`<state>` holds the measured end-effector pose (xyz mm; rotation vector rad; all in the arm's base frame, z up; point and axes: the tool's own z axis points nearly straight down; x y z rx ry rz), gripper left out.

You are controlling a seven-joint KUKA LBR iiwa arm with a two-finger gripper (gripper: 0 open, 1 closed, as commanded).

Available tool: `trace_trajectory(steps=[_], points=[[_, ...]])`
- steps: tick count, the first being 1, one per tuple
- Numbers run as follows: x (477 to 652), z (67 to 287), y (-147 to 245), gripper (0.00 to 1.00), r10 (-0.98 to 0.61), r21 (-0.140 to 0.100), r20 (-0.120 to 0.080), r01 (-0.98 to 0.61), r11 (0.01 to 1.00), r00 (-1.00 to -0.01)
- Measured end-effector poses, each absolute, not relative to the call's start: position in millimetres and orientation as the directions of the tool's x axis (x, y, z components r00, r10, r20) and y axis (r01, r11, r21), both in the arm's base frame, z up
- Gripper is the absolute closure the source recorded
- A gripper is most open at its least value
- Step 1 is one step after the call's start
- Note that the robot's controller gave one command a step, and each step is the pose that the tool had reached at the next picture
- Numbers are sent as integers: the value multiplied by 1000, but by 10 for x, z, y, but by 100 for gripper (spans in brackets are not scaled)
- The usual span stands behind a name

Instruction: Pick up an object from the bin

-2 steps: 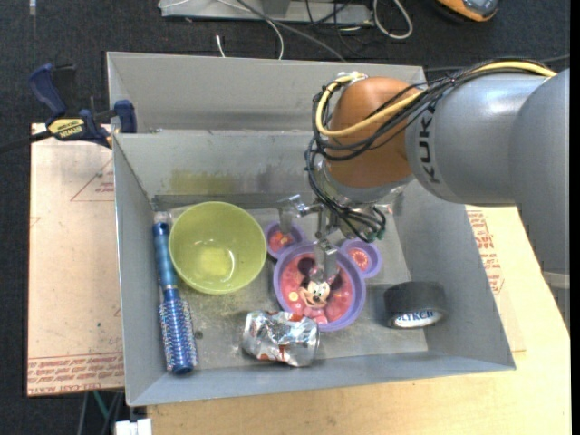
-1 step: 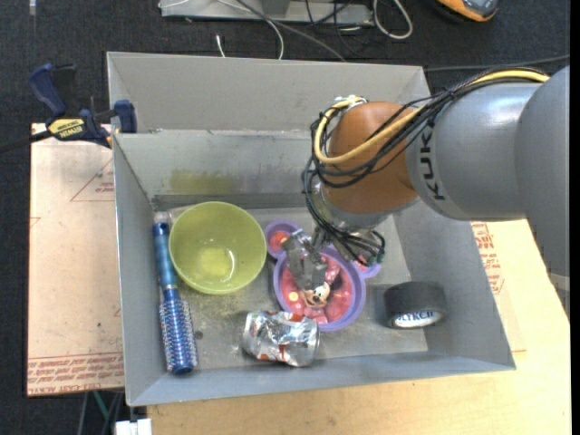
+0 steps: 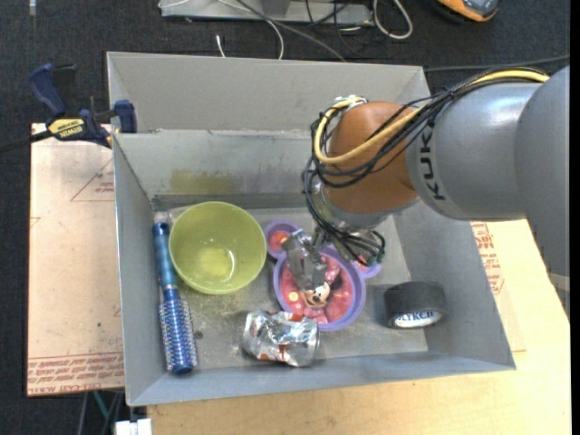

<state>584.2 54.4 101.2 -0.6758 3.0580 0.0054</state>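
Note:
My gripper [image 3: 309, 265] hangs low over the middle of the bin, right above a purple plate with a pink cartoon picture [image 3: 342, 308]. Its fingers point down onto the plate's pink centre. Just left of the plate stands a yellow-green bowl [image 3: 216, 246], upright and hollow side up. In front of the plate lies a crumpled silver and red can [image 3: 280, 339].
A blue hairbrush [image 3: 172, 304] lies along the bin's left wall. A black roll of tape [image 3: 414, 305] sits at the right, near the front. The arm with its orange cover and cables reaches in from the right and hides the bin's back right part.

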Motion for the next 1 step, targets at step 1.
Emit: trace_trajectory(steps=[1], points=[[5815, 713, 513, 100, -579, 0, -15, -579, 815, -815]])
